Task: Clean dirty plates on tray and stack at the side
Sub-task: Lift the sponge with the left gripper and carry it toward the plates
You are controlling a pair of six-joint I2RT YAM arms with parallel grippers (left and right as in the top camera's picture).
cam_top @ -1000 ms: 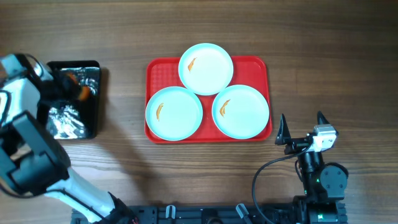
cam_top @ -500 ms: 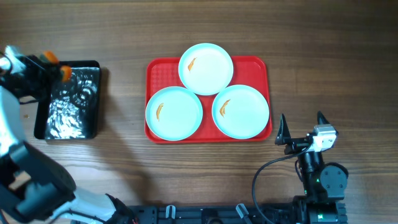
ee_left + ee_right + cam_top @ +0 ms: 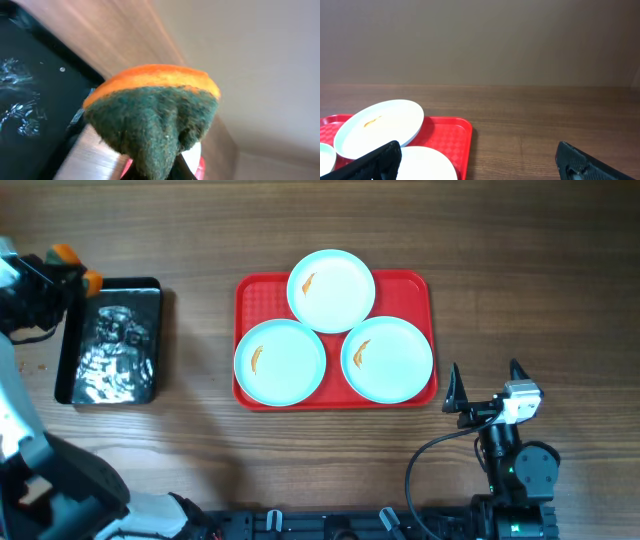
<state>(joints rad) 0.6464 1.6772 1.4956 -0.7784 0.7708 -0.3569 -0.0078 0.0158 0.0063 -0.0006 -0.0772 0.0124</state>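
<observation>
Three pale blue-white plates lie on the red tray (image 3: 410,288), each with an orange smear: one at the back (image 3: 331,290), one at front left (image 3: 280,361), one at front right (image 3: 387,358). My left gripper (image 3: 68,272) is at the far left, above the black tray's back left corner, shut on an orange and green sponge (image 3: 152,115) that fills the left wrist view. My right gripper (image 3: 486,385) is open and empty, right of the red tray's front right corner. In the right wrist view the back plate (image 3: 379,127) and the red tray (image 3: 454,137) show at lower left.
A glossy black tray (image 3: 110,343) holding wet, foamy liquid sits left of the red tray. The arm bases stand along the table's front edge.
My left gripper has lifted the sponge out of the black tray and moved it back and to the left. The right arm has not moved.
</observation>
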